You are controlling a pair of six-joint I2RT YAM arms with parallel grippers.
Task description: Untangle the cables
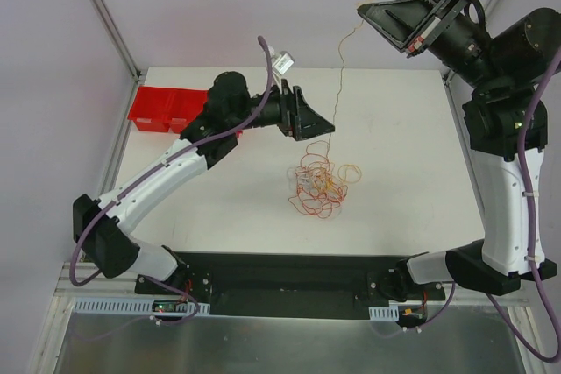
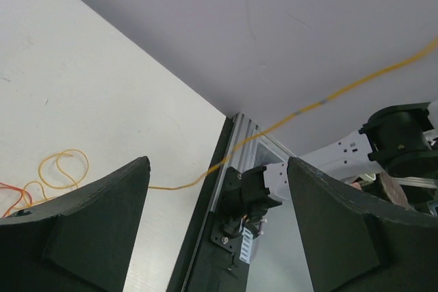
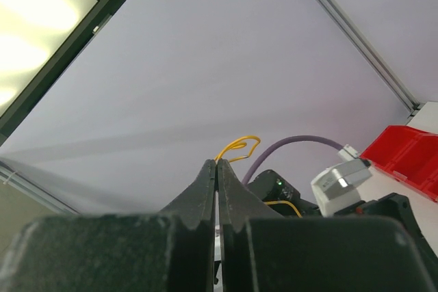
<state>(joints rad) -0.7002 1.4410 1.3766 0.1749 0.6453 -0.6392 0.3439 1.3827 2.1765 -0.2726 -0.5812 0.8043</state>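
The cables lie as a tangle of thin red, orange, yellow and white loops on the white table. One yellow cable rises out of the pile to my right gripper, held high at the back right and shut on its end. In the right wrist view that gripper has its jaws pressed together, with a yellow loop sticking out past the tips. My left gripper hangs open just behind the pile. In the left wrist view its gripper holds nothing, and the yellow cable runs across beyond it.
A red bin sits at the table's back left corner, also in the right wrist view. Grey walls and an aluminium frame post enclose the table. The right arm's base shows at the table edge.
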